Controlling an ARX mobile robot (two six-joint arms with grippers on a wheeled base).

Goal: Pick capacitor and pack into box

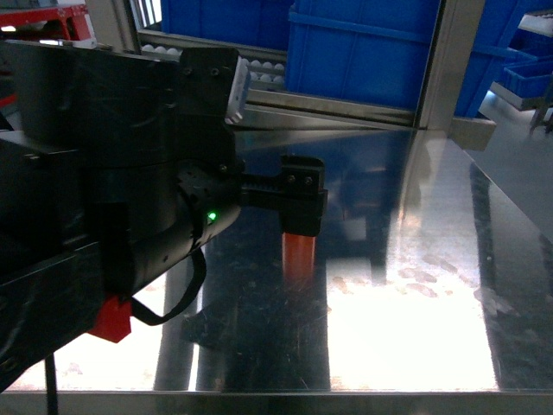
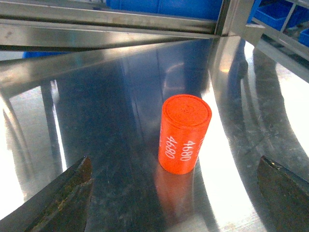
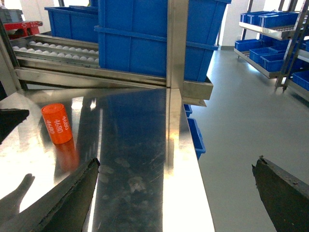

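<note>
Head view: the left arm fills the left half of the frame, and the left tool (image 1: 298,203) hangs over the steel surface (image 1: 415,285) near its middle. The orange capacitor's reflection shows just below the tool's dark finger block, in the surface; the capacitor itself is hidden behind the block.

Left wrist view: the capacitor (image 2: 184,134) stands upright on the surface (image 2: 106,125), printed with white digits "4680" down its side. It sits between the two dark fingers (image 2: 63,198) of the left tool (image 2: 176,198), which are spread wide and well apart from it on both sides. The left tool is released and grasps nothing.

Right wrist view: the right tool (image 3: 176,193) is likewise spread wide, its fingers (image 3: 67,193) clear of any object, over the near right part of the surface (image 3: 140,145). The capacitor (image 3: 57,123) stands at the far left. Blue bins (image 3: 140,38) sit behind the surface on a roller rack (image 3: 58,50). More blue bins rest on shelving (image 3: 270,43) at the far right.
</note>
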